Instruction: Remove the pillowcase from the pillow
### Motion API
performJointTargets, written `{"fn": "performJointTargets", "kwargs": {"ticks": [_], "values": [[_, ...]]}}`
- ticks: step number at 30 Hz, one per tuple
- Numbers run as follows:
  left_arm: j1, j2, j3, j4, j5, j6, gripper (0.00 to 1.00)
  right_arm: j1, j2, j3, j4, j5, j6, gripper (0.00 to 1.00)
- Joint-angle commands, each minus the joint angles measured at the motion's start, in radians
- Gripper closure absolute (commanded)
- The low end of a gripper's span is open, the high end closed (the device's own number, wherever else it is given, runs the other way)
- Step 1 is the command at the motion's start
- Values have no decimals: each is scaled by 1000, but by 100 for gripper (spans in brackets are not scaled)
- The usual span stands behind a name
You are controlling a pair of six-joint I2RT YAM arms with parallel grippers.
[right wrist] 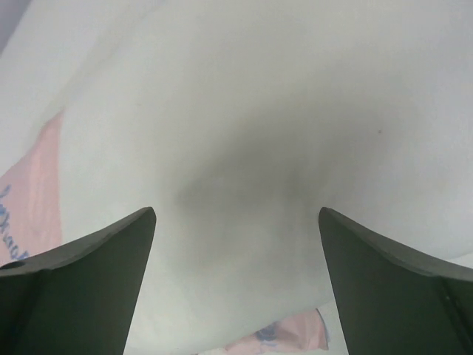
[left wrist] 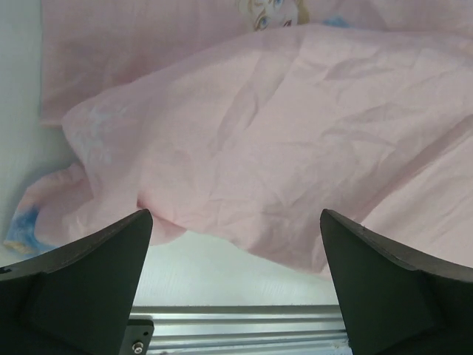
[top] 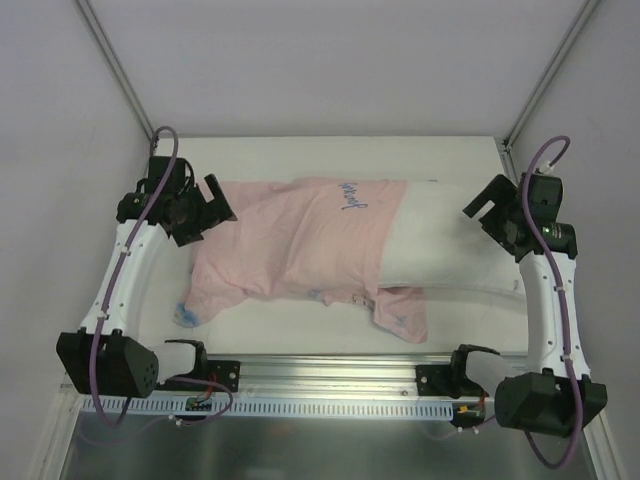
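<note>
The pillowcase (top: 300, 240) lies pale pink side up across the middle of the table, covering the left part of the pillow. The plain white pillow (top: 450, 245) sticks out of it on the right. My left gripper (top: 215, 205) is open and empty just off the pillowcase's far left corner. In the left wrist view the pink pillowcase (left wrist: 281, 140) fills the frame beyond the open fingers (left wrist: 89, 281). My right gripper (top: 490, 210) is open and empty at the pillow's right end. The right wrist view shows the white pillow (right wrist: 244, 133) close in front and a pink pillowcase edge (right wrist: 295, 336).
The table (top: 300, 320) has a metal rail (top: 330, 375) along its near edge, which also shows in the left wrist view (left wrist: 236, 325). Grey walls (top: 330, 60) close in the back and both sides.
</note>
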Motion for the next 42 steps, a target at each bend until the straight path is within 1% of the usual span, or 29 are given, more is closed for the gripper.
{"fn": "performJointTargets", "kwargs": {"ticks": [1,4,5,7,8,9,10,12,13,15,16,17,18,19,20,21,23,24,25,27,29,30,31,34,36,38,40,41,42], "values": [[-49,112,138,34,-82,-11,1,79,-29,130,-30,200,-25,4],[-76,276,282,34,-84,-28,1,143,71,233,-48,214,-42,4],[-91,371,351,32,-65,-31,2,172,152,308,-79,206,-58,4],[-111,459,403,34,-21,-33,3,208,247,398,-116,200,-74,4],[-125,523,420,34,5,-39,5,225,295,444,-137,194,-87,4],[-144,545,437,34,4,-40,5,260,386,487,-153,192,-105,4],[-182,568,442,34,-2,-44,6,277,430,561,-180,183,-113,4],[-216,617,440,35,-7,-48,7,318,500,606,-197,163,-124,4],[-242,628,431,35,-5,-50,8,326,540,600,-187,101,-128,4],[-266,637,387,49,-2,-51,9,337,548,542,-147,33,-124,2],[-280,636,367,55,1,-50,9,343,519,447,-92,-22,-113,5],[-303,627,347,61,4,-45,15,350,496,392,-60,-30,-107,10],[-312,617,298,63,7,-45,19,361,470,335,-9,-33,-101,13],[-322,604,269,75,12,-45,22,366,420,228,8,-36,-87,19],[-341,572,200,81,18,-47,29,370,394,175,30,-41,-82,20],[-355,550,163,87,25,-48,33,372,369,126,53,-42,-79,20],[-410,477,79,121,57,-71,39,375,296,-4,73,-39,-76,20],[-435,450,1,130,68,-82,42,374,275,-43,91,-38,-75,20],[-461,424,-36,144,85,-96,44,375,257,-76,94,-30,-78,20],[-545,348,-115,152,93,-140,44,375,219,-146,97,-10,-91,20],[-575,277,-143,150,110,-155,41,374,203,-173,99,14,-101,18],[-572,252,-146,150,111,-154,39,374,199,-184,103,14,-114,17],[-567,199,-135,144,98,-143,30,372,198,-184,103,14,-122,16],[-511,131,-36,109,59,-117,22,372,205,-169,103,14,-147,14],[-465,125,47,100,33,-108,22,372,208,-158,100,13,-151,10],[-386,154,122,97,21,-108,20,372,206,-150,100,8,-151,9],[-331,229,173,87,-11,-128,13,372,206,-144,100,-1,-150,8],[-323,260,220,83,-39,-139,7,372,206,-143,99,-3,-145,8],[-317,293,242,75,-77,-148,5,372,205,-141,96,-9,-144,8]]}}
